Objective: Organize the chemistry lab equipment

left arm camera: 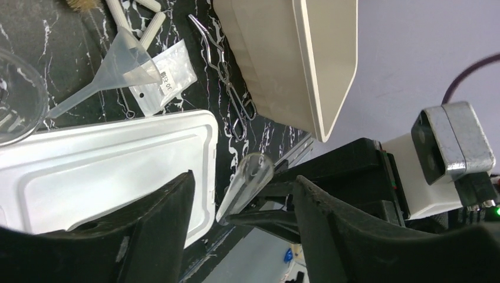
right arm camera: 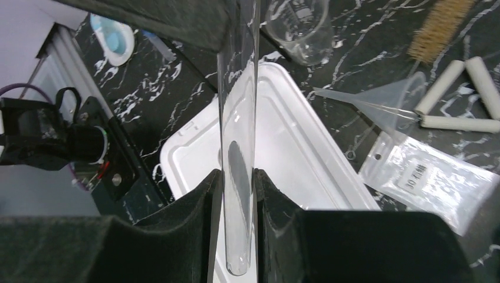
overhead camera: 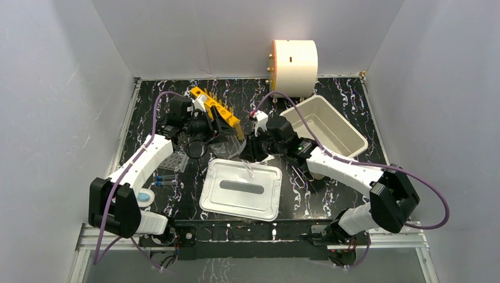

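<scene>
**R claw** (right arm camera: pixel 237 175): clenched on the glass tube (right arm camera: pixel 239 118); the tube runs straight between its pads.

**L claw** (left arm camera: pixel 242 180): released, jaws spread. The tube (left arm camera: pixel 244 186) sits in the gap, clear of both pads.

**Position:** both claws meet over the centre of the worktop (overhead camera: pixel 342 88), above the rear edge of the flat lid (overhead camera: pixel 242 188).

**Item locations:**
- Orange rack (overhead camera: pixel 217 109): rear, left of centre, just behind L claw.
- Well plate (overhead camera: pixel 177 160) and blue-capped vials (overhead camera: pixel 165 178): left side, near L arm.
- Funnel (left arm camera: pixel 127 62): on its side, just off the lid, next to a small plastic bag (left arm camera: pixel 165 79).
- White triangle (left arm camera: pixel 138 23): just beyond the funnel.
- Beaker (right arm camera: pixel 298 26): upright, near the lid edge.
- Tongs (left arm camera: pixel 227 76): flat, between lid and tub (overhead camera: pixel 330 130).
- Tub: right rear.
- Drum (overhead camera: pixel 293 62): back edge.
</scene>
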Controlling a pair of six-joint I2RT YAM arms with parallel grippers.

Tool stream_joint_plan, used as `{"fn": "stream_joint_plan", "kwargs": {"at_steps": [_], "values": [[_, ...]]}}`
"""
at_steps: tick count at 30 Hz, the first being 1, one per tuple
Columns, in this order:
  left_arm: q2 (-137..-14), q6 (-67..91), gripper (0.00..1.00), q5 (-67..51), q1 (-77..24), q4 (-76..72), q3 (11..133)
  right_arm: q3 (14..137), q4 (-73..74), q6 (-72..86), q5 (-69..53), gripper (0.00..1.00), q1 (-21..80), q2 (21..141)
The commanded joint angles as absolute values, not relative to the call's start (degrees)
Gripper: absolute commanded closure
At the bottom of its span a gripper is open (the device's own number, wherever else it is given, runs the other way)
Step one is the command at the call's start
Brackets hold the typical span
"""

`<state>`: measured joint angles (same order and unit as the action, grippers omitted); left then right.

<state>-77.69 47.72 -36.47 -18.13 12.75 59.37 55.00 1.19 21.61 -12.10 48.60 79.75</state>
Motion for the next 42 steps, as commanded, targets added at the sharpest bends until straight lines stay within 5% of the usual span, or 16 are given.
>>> {"fn": "stream_joint_plan", "kwargs": {"at_steps": [1, 15, 24, 33, 42], "values": [[-76.86, 41.83, 0.43, -41.74, -18.65, 11.36, 60.55, 59.69, -2.49, 21.10, -20.62, 0.69, 48.69, 82.02], [-75.23, 39.99, 0.66, -44.17, -18.70, 12.74, 57.20, 64.02, 1.67, 20.35, -20.13, 0.70, 48.69, 85.87], [-75.19, 39.49, 0.95, -44.13, -18.68, 12.74, 57.58, 64.00, 1.32, 20.67, -19.99, 0.70, 48.69, 86.12], [-73.88, 33.64, 0.97, -26.87, -18.57, 23.24, 66.54, 67.41, 7.61, 21.63, -13.86, 0.29, 48.67, 85.44], [-77.20, 28.00, 0.98, -2.27, -18.61, 29.96, 82.31, 74.13, 16.15, 25.07, -1.40, 0.25, 47.37, 81.79]]}}
